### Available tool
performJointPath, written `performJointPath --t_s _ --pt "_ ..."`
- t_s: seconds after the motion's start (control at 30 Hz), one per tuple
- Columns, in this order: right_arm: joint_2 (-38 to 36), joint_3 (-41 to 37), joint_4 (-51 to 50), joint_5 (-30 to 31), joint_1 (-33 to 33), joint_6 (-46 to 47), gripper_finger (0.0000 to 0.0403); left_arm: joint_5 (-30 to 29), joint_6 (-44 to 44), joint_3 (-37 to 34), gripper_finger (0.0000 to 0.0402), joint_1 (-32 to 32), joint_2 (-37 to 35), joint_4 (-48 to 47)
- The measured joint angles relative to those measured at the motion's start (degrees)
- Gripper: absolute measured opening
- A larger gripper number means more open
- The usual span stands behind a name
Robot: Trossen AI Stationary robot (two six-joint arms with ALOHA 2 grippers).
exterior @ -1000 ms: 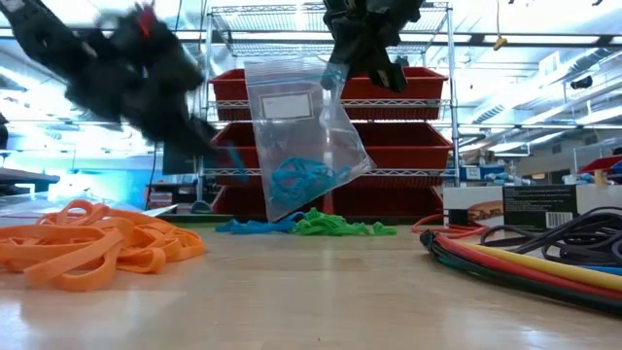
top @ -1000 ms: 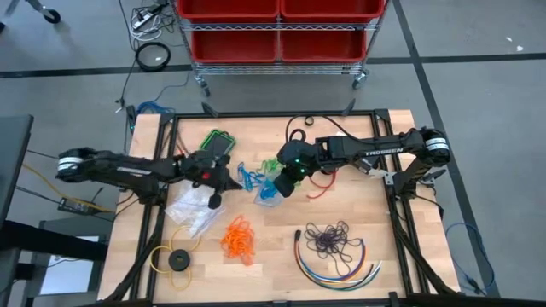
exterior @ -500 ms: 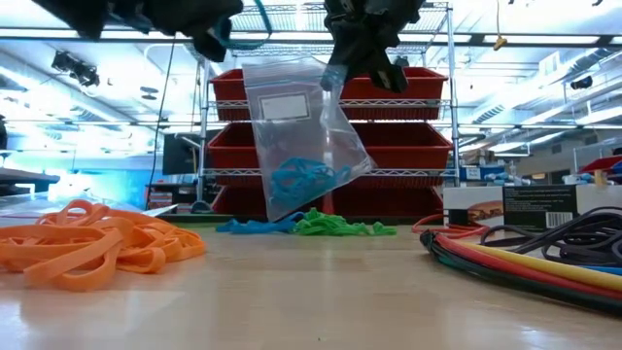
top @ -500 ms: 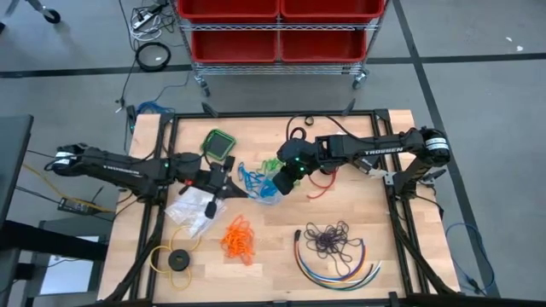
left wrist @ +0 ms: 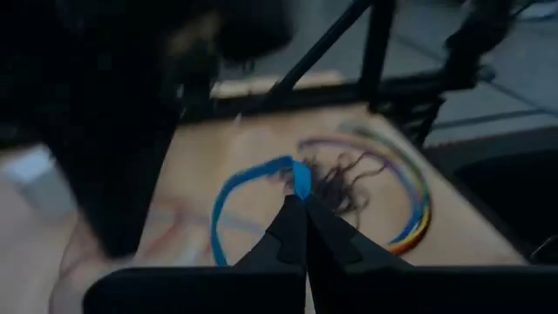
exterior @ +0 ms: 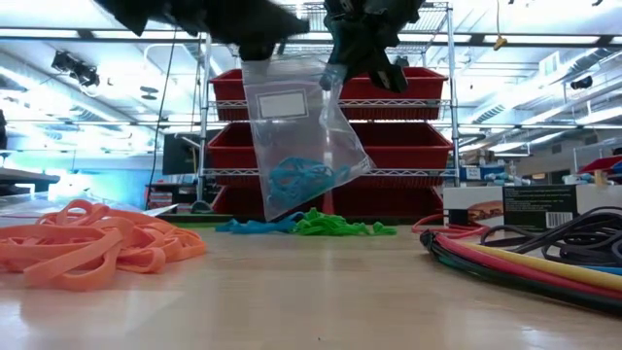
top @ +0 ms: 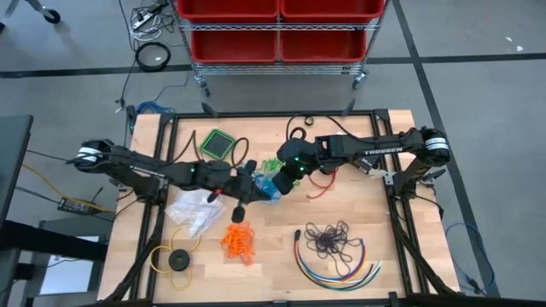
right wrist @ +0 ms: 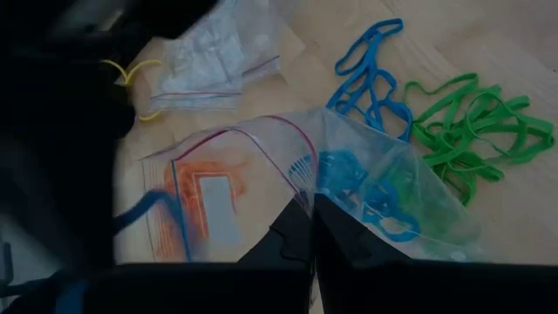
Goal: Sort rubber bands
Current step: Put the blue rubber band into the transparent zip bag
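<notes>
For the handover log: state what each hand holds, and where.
Left hand pinches a blue rubber band at one end of its loop. Right hand grips the clear bag at its top edge.

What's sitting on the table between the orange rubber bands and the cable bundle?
Nothing: in the high view, bare wood separates the orange rubber bands from the cable bundle.

Two dark robot arms reach over the one wooden tabletop [top: 281, 264], each ending in one gripper: the left gripper [top: 250, 189] and the right gripper [top: 286, 175]. Four loose bunches of thin rubber bands lie out: one orange bunch [top: 239, 240] toward 7 o'clock, one dark purple bunch [top: 331, 240] toward 5 o'clock, one green bunch [exterior: 337, 227] and one blue bunch [exterior: 251, 226] near the centre. A fifth cluster, blue bands, sits inside one hanging clear plastic bag [exterior: 301, 136]; a second clear bag [top: 193, 210] lies flat at 9 o'clock. One curved bundle of multicoloured cables [top: 341, 269] and one yellow ring with a black disc [top: 174, 259] also lie on the table.
</notes>
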Motion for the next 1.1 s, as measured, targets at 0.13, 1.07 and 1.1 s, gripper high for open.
performJointPath --t_s 0.13,1.07,1.1 --pt "0.0 0.0 -0.27 0.0 0.02 -0.12 0.0 -4.5 -2.13 0.27 0.0002 1.0 0.31 -5.63" --pt "0.0 0.0 -0.4 -0.01 0.11 -0.41 0.0 -8.19 3.54 2.29 0.0205 -1.72 -3.36 -11.58" --pt "0.0 0.0 -0.43 -0.01 0.11 -0.43 0.0 -8.23 4.27 2.75 0.021 -1.72 -4.14 -12.7"
